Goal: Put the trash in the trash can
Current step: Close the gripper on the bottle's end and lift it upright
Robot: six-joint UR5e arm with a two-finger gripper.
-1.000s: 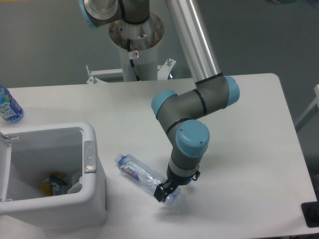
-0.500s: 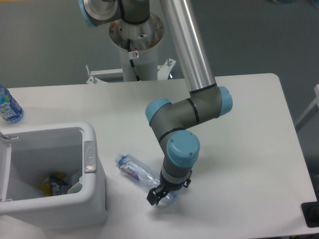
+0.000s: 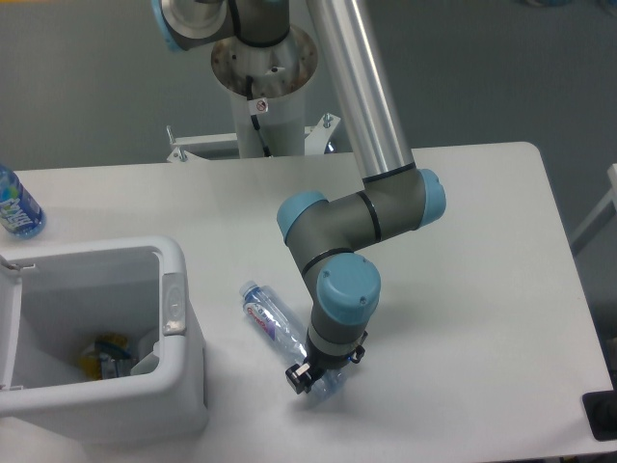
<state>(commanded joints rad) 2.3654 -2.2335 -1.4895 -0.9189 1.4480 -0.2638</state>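
Note:
A clear crinkled water bottle (image 3: 273, 319) with a blue-red label lies on the white table, its cap pointing up-left toward the trash can. My gripper (image 3: 305, 375) points down at the bottle's base end, and its dark fingers straddle that end and look closed on it. The bottle still rests on the table. The trash can (image 3: 180, 289) is a large white bin at the front left, open at the top, with yellow and dark items on its floor. About a hand's width of table separates the bottle's cap from the bin's right wall.
A blue-tinted bottle (image 3: 16, 205) stands at the table's far left edge. The robot's pedestal (image 3: 262, 87) rises behind the table. A dark object (image 3: 602, 416) sits off the front right corner.
The gripper shifted left along the bottle's base end and settled on it. The bottle has swung, and its cap end now lies farther right and higher in view than before.

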